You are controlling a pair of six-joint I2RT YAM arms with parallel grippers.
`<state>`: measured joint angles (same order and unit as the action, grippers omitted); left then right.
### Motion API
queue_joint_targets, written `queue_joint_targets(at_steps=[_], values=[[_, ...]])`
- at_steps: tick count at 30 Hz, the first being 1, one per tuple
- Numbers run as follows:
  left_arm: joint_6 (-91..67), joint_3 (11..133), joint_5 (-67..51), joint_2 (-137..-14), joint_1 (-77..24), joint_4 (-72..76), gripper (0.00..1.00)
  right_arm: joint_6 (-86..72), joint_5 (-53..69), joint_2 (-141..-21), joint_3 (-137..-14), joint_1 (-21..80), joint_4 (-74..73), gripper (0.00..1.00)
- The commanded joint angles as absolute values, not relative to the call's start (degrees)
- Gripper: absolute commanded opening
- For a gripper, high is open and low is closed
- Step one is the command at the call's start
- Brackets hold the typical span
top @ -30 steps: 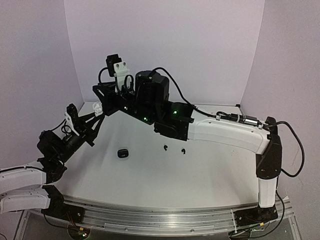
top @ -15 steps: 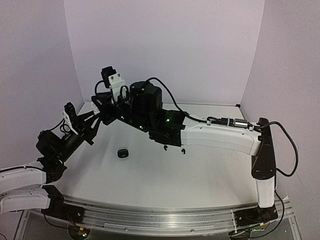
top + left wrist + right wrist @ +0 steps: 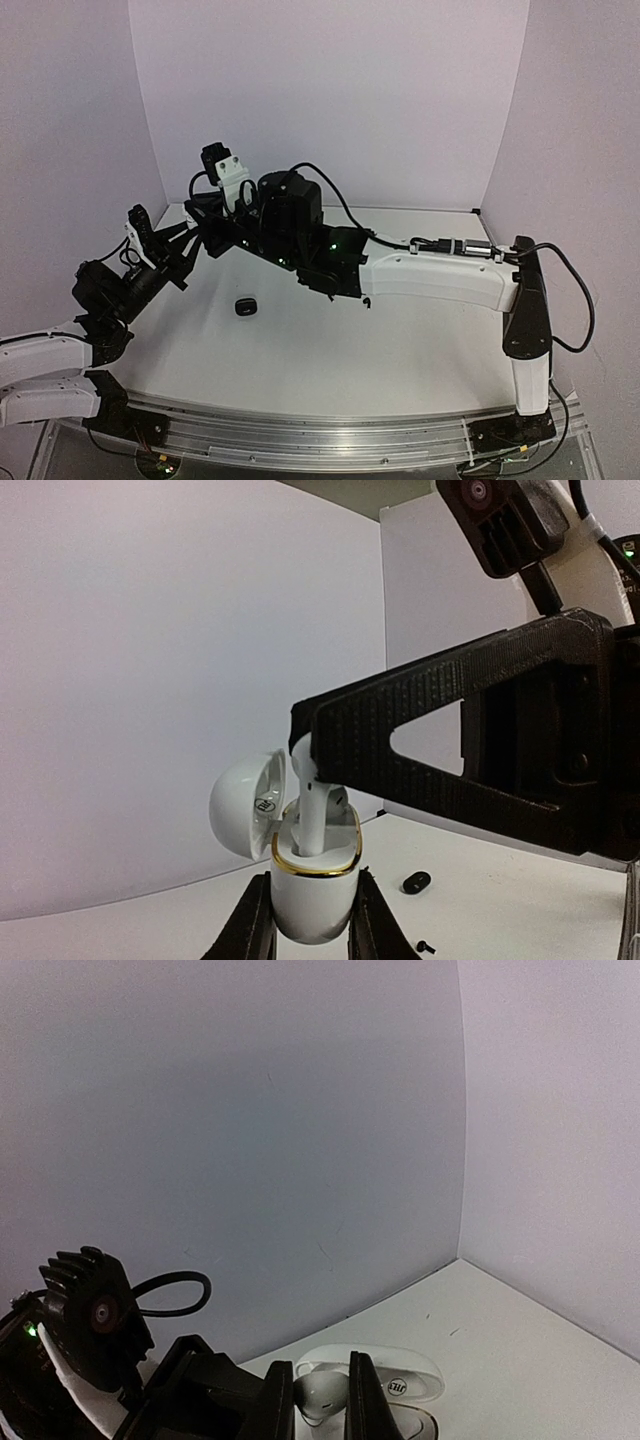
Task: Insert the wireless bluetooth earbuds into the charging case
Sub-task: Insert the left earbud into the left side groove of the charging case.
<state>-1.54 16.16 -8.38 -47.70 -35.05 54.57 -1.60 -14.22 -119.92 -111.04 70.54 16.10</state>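
My left gripper (image 3: 310, 912) is shut on a white charging case (image 3: 315, 895) with a gold rim and holds it upright, its lid (image 3: 245, 805) swung open to the left. My right gripper (image 3: 320, 1388) is shut on a white earbud (image 3: 322, 1397) and reaches in from the right above the case. In the left wrist view the earbud's stem (image 3: 312, 822) stands in the case's opening. A second white rounded piece (image 3: 337, 802) sits in the case just behind it. In the top view both grippers meet at the far left (image 3: 195, 222), and the case is hidden there.
A small black case (image 3: 245, 306) lies on the white table (image 3: 330, 350) left of centre. It shows in the left wrist view too, as the black case (image 3: 416, 882) with a tiny black earbud (image 3: 426, 946) near it. The right arm (image 3: 430, 278) spans the table's back half.
The right arm has lowered, bringing the white earbud down onto the open case. The left arm has hardly moved.
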Motion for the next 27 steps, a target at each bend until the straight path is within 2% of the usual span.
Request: queue_joint_targets(at_steps=[1,17,19,24,27], values=[[-2.2,19.2,-8.2,-47.8,-35.0,58.1,0.0,-0.5,-14.7,-120.7,-110.7,70.7,18.6,0.0],[-2.8,19.3,-7.0,-47.4,-35.0,58.2,0.0,1.6,-13.6,-119.8,-106.5,70.7,18.8,0.0],[-2.7,19.3,-7.3,-47.4,-35.0,58.0,0.0,1.7,-13.9,-119.7,-106.4,70.7,18.8,0.04],[-2.7,19.2,-8.0,-47.4,-35.0,57.7,0.0,1.8,-14.5,-119.3,-106.6,70.7,18.7,0.24],[-3.0,19.1,-8.5,-47.2,-35.0,56.9,0.0,2.1,-14.9,-119.0,-107.1,70.7,18.8,0.28]])
